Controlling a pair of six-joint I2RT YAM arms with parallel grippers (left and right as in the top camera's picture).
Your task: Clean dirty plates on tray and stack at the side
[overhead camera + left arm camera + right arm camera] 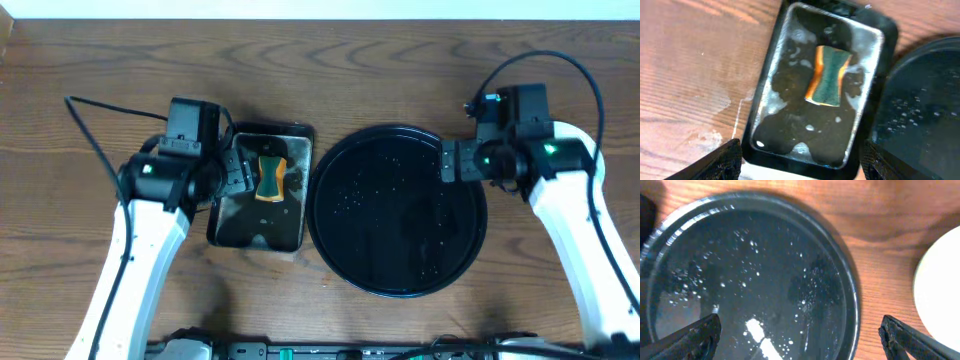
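Observation:
The round black tray (400, 285) lies at centre right, wet with droplets and bare of plates; it fills the right wrist view (850, 280). A pale round plate (940, 280) shows only as an edge beside the tray in the right wrist view; it shows partly behind my right gripper in the overhead view. My left gripper (236, 170) (802, 167) is open and empty over the near end of the sponge pan. My right gripper (447, 160) (801, 340) is open and empty over the tray's right rim.
A rectangular black pan (228, 225) (767, 75) with soapy water holds an orange-and-green sponge (271, 177) (829, 75), left of the tray. Wet smears mark the wooden table (705, 105) beside the pan.

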